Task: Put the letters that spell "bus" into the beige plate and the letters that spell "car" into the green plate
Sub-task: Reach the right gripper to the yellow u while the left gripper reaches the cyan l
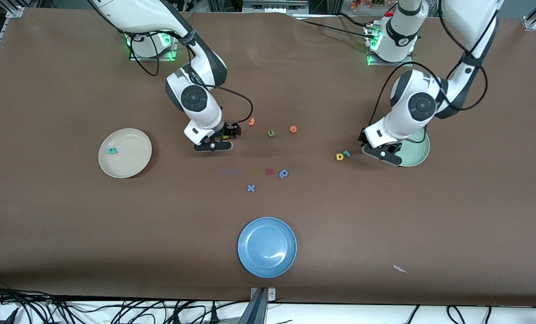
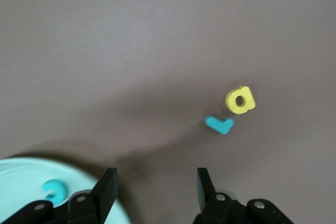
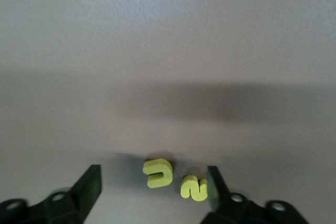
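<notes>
My right gripper (image 1: 217,143) sits left of centre in the front view, low over the table, its fingers (image 3: 89,187) spread with nothing between them. In its wrist view the yellow u (image 3: 158,173) lies on the table between the fingers, and the yellow s (image 3: 193,188) lies just beside the u, close against one finger. At the far left of the front view is the beige plate (image 1: 135,164) with the teal b (image 1: 111,150) lying in it.

Moving toward the middle I see an orange letter (image 1: 251,121), an olive u (image 1: 271,133) and an orange e (image 1: 293,129) in a loose row, then lower down a red letter (image 1: 270,171), a blue p (image 1: 284,173) and a blue x (image 1: 250,188). The blue plate (image 1: 249,258) lies bottom centre.

Right of centre, the yellow a (image 1: 340,156) and the teal r (image 1: 347,153) lie just beside each other on the table. My left gripper (image 1: 383,153) hangs over the edge of the green plate (image 1: 423,153), fingers (image 2: 106,190) apart and holding nothing. Its wrist view shows the teal c (image 2: 54,190) lying in the plate, with the a (image 2: 240,100) and r (image 2: 218,125) out on the bare table.
</notes>
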Action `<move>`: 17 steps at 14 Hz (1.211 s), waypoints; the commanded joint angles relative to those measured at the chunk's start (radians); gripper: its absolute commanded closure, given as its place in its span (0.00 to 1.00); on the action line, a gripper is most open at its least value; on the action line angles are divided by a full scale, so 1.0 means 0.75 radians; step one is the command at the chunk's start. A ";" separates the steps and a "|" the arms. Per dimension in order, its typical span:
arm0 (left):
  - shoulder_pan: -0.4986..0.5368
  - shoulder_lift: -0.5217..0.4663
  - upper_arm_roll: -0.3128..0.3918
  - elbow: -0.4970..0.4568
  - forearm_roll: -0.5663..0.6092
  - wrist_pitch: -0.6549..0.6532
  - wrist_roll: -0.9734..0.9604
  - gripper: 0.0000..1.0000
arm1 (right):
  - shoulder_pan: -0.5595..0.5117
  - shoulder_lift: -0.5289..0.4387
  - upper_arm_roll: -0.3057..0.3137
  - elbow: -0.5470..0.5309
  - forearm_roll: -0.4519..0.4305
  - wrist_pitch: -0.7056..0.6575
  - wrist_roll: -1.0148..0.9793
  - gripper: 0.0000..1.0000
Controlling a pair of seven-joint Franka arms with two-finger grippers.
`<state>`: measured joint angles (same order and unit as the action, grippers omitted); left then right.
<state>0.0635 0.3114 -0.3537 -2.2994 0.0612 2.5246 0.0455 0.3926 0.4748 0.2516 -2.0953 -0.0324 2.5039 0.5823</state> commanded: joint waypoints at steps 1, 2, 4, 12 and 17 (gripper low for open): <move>-0.088 0.084 0.005 0.043 -0.006 0.068 -0.024 0.31 | 0.006 -0.020 0.002 -0.031 -0.053 0.038 -0.020 0.26; -0.111 0.098 0.005 0.063 -0.006 0.072 -0.030 0.31 | 0.020 -0.015 0.002 -0.031 -0.077 0.040 -0.018 0.28; -0.138 0.116 0.005 0.076 -0.004 0.074 -0.032 0.30 | 0.021 -0.003 0.002 -0.031 -0.079 0.040 -0.016 0.36; -0.160 0.172 0.009 0.072 0.133 0.135 -0.030 0.26 | 0.039 0.040 0.002 -0.025 -0.077 0.096 -0.001 0.37; -0.158 0.180 0.018 0.069 0.245 0.135 -0.030 0.41 | 0.043 0.042 0.000 -0.029 -0.077 0.098 0.001 0.45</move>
<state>-0.0507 0.4346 -0.3483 -2.2601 0.1887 2.6204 0.0262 0.4221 0.5070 0.2523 -2.1065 -0.0771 2.5584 0.5765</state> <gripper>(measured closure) 0.300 0.383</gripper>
